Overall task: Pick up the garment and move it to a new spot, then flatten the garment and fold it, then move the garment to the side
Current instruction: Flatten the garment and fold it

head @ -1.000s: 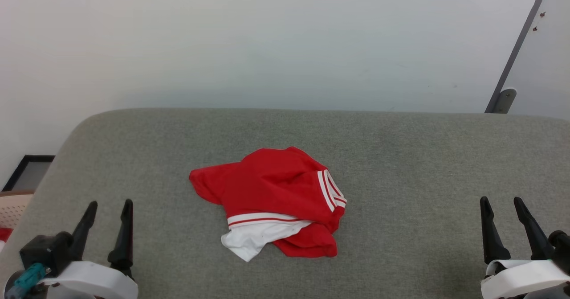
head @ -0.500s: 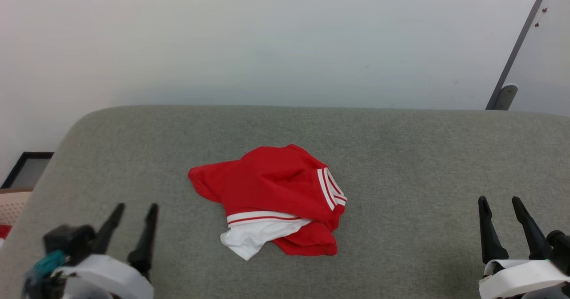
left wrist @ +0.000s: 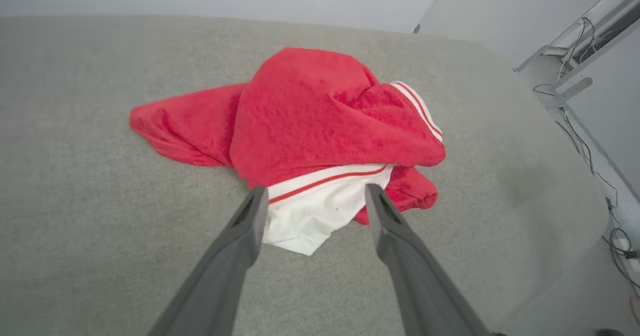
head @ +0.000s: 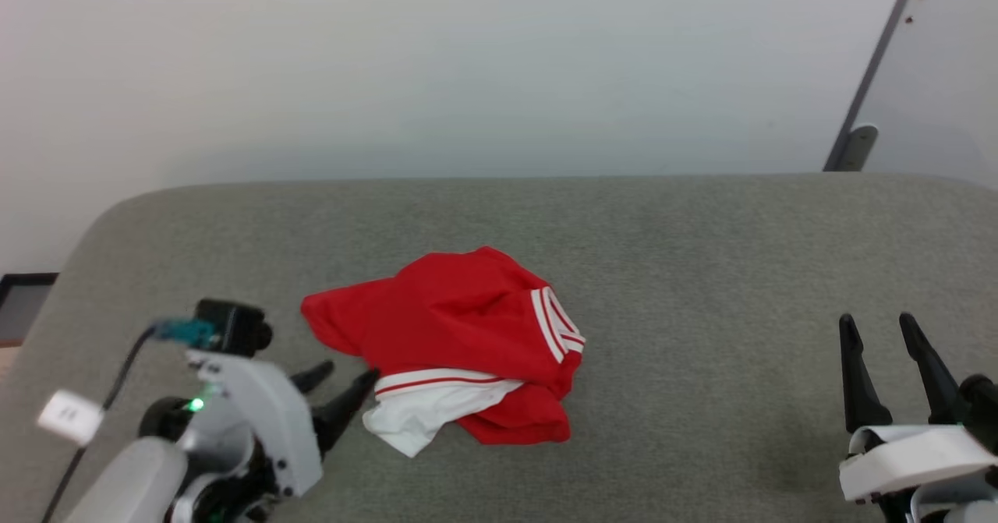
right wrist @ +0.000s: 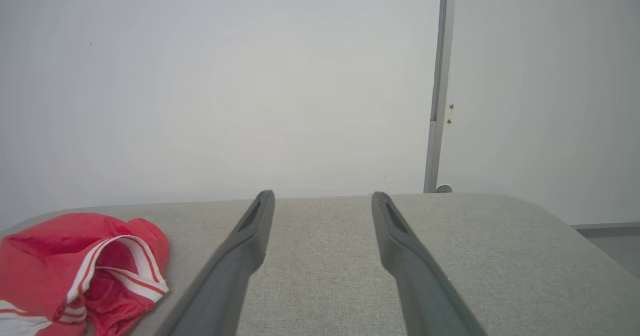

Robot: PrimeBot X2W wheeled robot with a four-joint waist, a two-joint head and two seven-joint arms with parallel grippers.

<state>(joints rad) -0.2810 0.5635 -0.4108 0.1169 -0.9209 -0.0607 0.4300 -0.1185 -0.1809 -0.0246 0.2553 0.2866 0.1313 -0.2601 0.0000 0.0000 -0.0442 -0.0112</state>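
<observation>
Garment (head: 460,328) lies crumpled mid table (head: 702,273), white panel toward near side. L gripper (head: 349,370) open, tips well above table, short of garment's near-left hem, holding nothing. R gripper (head: 875,322) open, empty, well apart at right.

the garment (head: 460,328) lay crumpled in a loose heap just left of centre in the head view, resting on the grey fabric worktop (head: 702,273). it was bright red jersey. one double white stripe band curled at its right edge, and another ran along its lower front, where a white panel spilled out toward the bottom of the frame. a red flap stretched out to the left. in the right wrist view it sat at the lower left corner.
</observation>
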